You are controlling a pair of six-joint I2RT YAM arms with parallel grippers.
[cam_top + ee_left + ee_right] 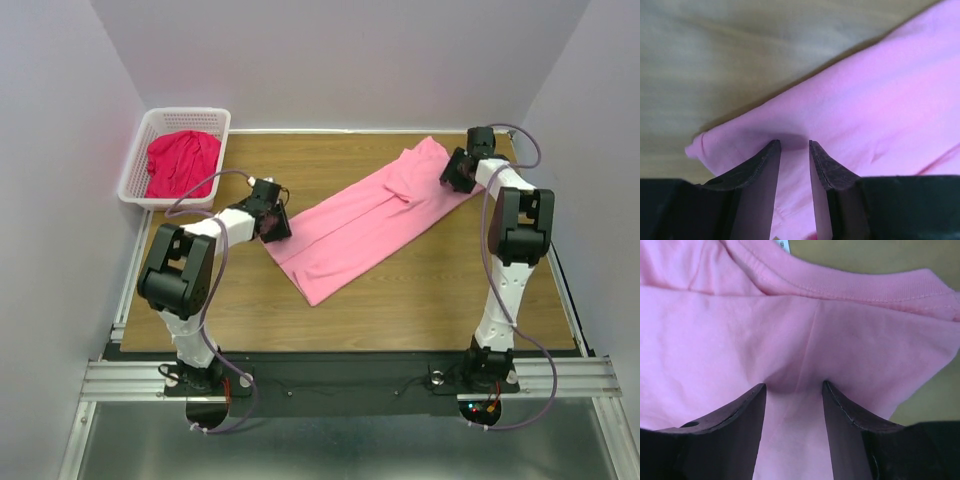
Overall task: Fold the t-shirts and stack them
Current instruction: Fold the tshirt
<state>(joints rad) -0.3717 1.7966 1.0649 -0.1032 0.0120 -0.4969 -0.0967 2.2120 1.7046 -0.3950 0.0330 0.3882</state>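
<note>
1. Your pink t-shirt (370, 215) lies as a long diagonal band across the middle of the wooden table (420, 290). It runs from lower centre-left of the top view up to the upper right.
2. Your left gripper (277, 224) sits at the shirt's lower-left end, left of frame centre. In the left wrist view its two dark fingers (762, 167) stand close together with the pink cloth lying unpinched under them, so it is not clenched on the pink t-shirt. The shirt's edge crosses that frame diagonally, with bare table in the upper left.
3. Your right gripper (455, 172) is at the shirt's upper-right end, near the top right of the top view. In the right wrist view its fingers (747, 415) stand wider apart, and the cloth lies flat under the tips, so it too is not grasping the pink t-shirt. The ribbed collar (865, 290) runs across the top of that frame, just beyond the fingertips.
4. Between the two grippers the cloth looks fairly smooth, with a few creases near the upper right.
5. Your red t-shirt (180, 160) lies crumpled inside the white basket (190, 113) in the upper left of the top view, well apart from both grippers.
</note>
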